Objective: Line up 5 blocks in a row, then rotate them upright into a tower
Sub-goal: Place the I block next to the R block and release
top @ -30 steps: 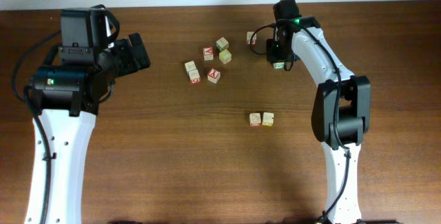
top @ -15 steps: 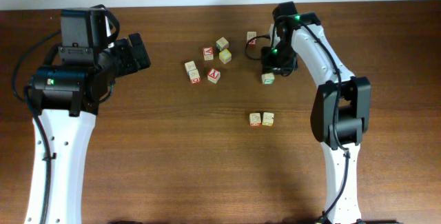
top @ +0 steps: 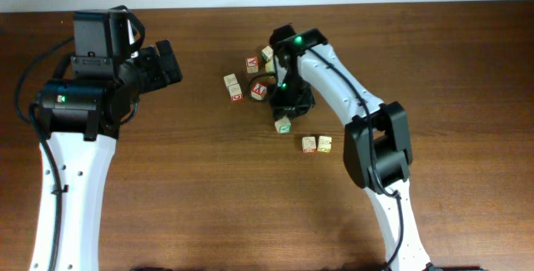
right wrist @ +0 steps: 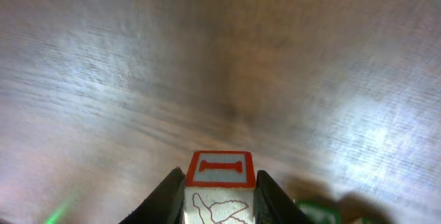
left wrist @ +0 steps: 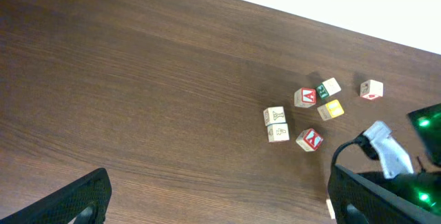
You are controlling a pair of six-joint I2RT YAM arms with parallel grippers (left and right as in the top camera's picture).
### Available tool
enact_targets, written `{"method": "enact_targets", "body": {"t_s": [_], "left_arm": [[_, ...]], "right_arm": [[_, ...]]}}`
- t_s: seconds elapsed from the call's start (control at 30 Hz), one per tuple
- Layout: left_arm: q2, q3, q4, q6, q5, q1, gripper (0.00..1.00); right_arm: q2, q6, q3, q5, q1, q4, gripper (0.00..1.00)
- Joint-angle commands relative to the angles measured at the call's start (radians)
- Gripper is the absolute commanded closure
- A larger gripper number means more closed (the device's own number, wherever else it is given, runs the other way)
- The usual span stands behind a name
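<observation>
Right claw (top: 284, 117) pinching one block (top: 284, 126) mid-frame; left claw (top: 163, 62) spread.
Overhead, I see pale wooden cubes (top: 259, 90) scattered upper centre on the grained brown desk (top: 209, 188). Left wrist repeats them, upper right. Only right wrist shows me the held block's red-bordered face.

We saw the right claw (top: 284, 119) swing left, from right of the block cluster (top: 259, 91) to just below it. The block (top: 284, 126) it grips came along, now near the paired blocks (top: 309, 143).
</observation>
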Motion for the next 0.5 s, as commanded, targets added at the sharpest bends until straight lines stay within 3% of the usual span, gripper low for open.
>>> {"method": "enact_targets", "body": {"t_s": [0.0, 0.47], "left_arm": [[0.004, 0.01, -0.002, -0.01, 0.014, 0.002, 0.01], [0.004, 0.01, -0.002, -0.01, 0.014, 0.002, 0.01]], "right_arm": [[0.012, 0.081, 0.018, 0.155, 0.032, -0.034, 0.7], [0.012, 0.102, -0.008, 0.166, 0.048, -0.116, 0.69]]}}
